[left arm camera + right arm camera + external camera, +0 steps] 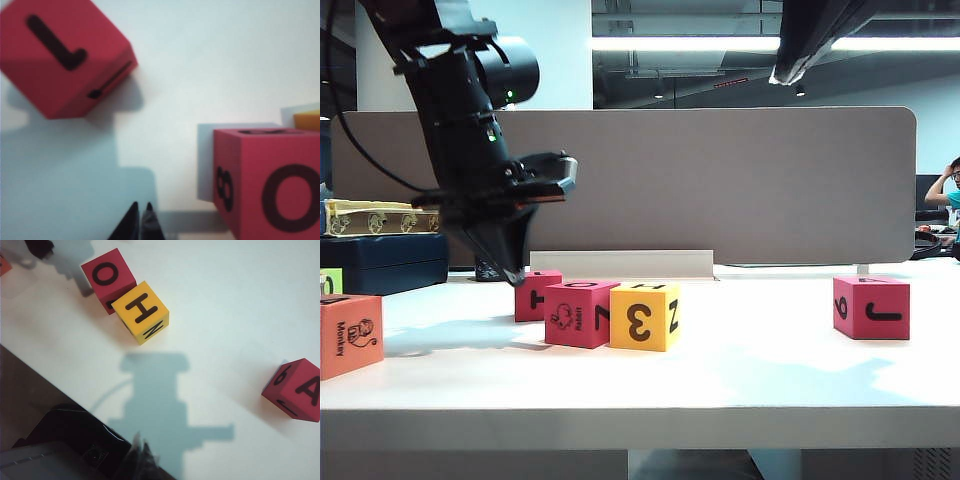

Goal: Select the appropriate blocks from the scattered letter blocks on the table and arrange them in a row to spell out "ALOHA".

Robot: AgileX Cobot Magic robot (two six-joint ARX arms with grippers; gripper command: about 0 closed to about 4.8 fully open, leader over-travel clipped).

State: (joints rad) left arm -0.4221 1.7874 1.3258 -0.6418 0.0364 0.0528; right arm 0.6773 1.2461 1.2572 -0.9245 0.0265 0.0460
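**With both pincers empty, row half-built**

While the left pincer (141,212) hangs pinched shut on nothing above the desk (210,60) between L block (60,60) and O block (272,187), likely repositioning, the right pincer (140,452) hovers closed, well apart from the A block (296,389); O touches H block (141,311).

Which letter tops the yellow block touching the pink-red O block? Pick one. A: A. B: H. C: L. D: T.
B: in the right wrist view the yellow block shows a black H on top, pressed against the pink-red O block.
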